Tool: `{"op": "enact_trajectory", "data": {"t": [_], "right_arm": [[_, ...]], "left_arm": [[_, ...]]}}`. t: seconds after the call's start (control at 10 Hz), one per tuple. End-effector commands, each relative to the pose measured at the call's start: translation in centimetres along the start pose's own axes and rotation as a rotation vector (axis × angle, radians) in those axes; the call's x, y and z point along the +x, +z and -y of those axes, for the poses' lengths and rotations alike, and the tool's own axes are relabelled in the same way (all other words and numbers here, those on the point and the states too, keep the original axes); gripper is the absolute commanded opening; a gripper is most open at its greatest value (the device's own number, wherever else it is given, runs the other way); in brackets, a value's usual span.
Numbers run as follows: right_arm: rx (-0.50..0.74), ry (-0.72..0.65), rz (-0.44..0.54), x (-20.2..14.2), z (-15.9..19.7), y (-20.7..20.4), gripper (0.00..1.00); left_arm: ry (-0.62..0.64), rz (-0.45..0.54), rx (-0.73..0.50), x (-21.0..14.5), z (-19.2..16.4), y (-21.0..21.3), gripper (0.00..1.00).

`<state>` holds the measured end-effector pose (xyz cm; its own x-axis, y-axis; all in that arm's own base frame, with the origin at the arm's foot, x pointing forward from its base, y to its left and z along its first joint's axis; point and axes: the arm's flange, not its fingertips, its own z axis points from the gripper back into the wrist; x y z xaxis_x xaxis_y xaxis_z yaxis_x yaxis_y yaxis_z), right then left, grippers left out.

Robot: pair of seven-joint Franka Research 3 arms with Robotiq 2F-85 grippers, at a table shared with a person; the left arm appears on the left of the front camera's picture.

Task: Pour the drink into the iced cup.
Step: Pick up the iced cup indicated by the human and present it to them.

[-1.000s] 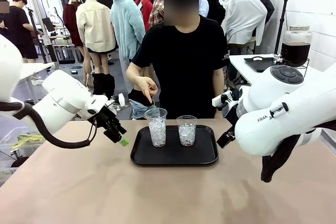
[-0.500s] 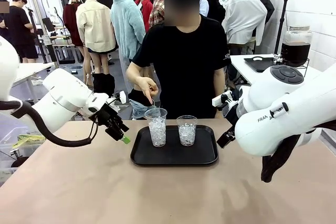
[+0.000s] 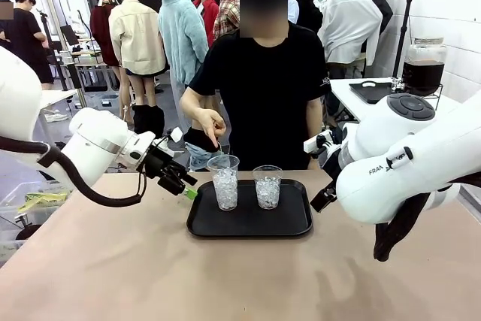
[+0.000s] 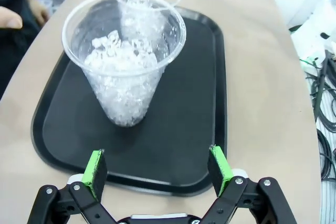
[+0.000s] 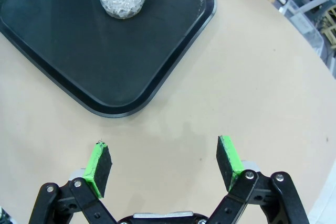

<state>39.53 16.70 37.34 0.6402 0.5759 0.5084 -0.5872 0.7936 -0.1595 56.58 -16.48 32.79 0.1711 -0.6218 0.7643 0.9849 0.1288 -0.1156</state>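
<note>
No pour yet: iced cup (image 3: 224, 182) and second cup (image 3: 267, 186) on the tray (image 3: 248, 223) hold only ice; left gripper (image 3: 189, 192) gapes empty at their nine o'clock, right gripper (image 5: 164, 163) at their three o'clock.

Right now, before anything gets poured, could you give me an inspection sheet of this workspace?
Surface: beige table with a black tray in the middle.
Job's things: two clear cups of ice on the tray, left cup and right cup, no drink in either. A jar of dark liquid stands on a side table behind.
Clutter: nothing seen.
Tools: left tool open, facing the nearer cup, apart from it. Right tool open above bare table beside the tray.
Cables: black cable looped under the left arm.
Surroundings: a person at the far side, one hand above the left cup.
</note>
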Motion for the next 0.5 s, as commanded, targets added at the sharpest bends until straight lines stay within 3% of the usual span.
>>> {"op": "enact_trajectory", "data": {"t": [0.0, 0.4], "right_arm": [[0.001, -0.001, 0.000, 0.0, 0.0, 0.0, 1.00], [0.001, -0.001, 0.000, 0.0, 0.0, 0.0, 1.00]], "left_arm": [[-0.036, 0.055, 0.007, -0.5, -1.8, -1.2, 1.00], [-0.155, 0.185, -0.007, -0.4, -1.9, -3.4, 1.00]]}}
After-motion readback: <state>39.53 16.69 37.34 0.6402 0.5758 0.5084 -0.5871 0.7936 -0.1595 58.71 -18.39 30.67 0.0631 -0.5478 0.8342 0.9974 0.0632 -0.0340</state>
